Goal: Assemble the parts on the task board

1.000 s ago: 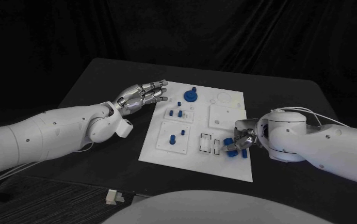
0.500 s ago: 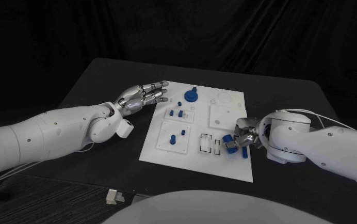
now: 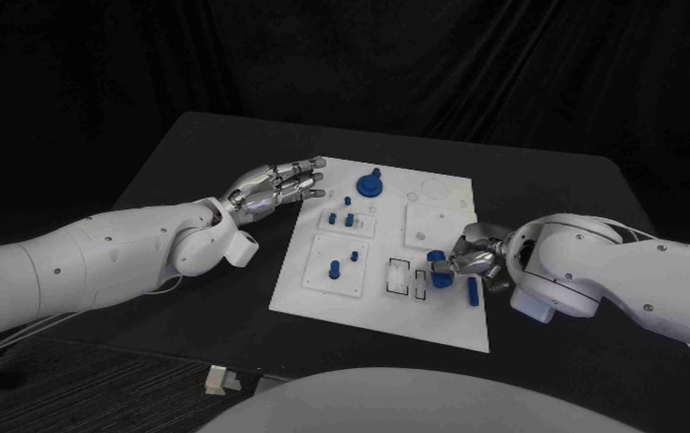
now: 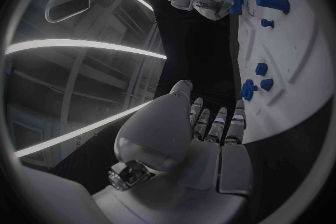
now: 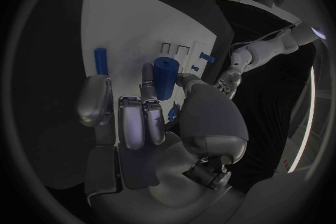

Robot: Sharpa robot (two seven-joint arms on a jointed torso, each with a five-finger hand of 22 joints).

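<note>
The white task board point(image 3: 432, 221) lies in the middle of the black table. My right hand point(image 3: 472, 263) hovers over the board's near right part and holds a short blue cylinder point(image 3: 437, 265) on its side between thumb and fingers; the right wrist view shows that cylinder point(image 5: 164, 78) in the grip above the board point(image 5: 133, 22). A blue peg point(image 3: 472, 293) lies flat on the board just beside that hand. My left hand point(image 3: 273, 190) stays by the board's far left edge, fingers stretched out and holding nothing.
A blue round knob point(image 3: 370, 187) stands at the board's far side. Small blue pegs point(image 3: 339, 219) stand in the left plates, with another point(image 3: 334, 270) nearer me. Two rectangular slots point(image 3: 399, 275) lie left of the right hand. Black table surrounds the board.
My right hand has lifted the blue cylinder and carried it a little away from me over the board. The flat peg stays where it lay. The left hand has not moved.
</note>
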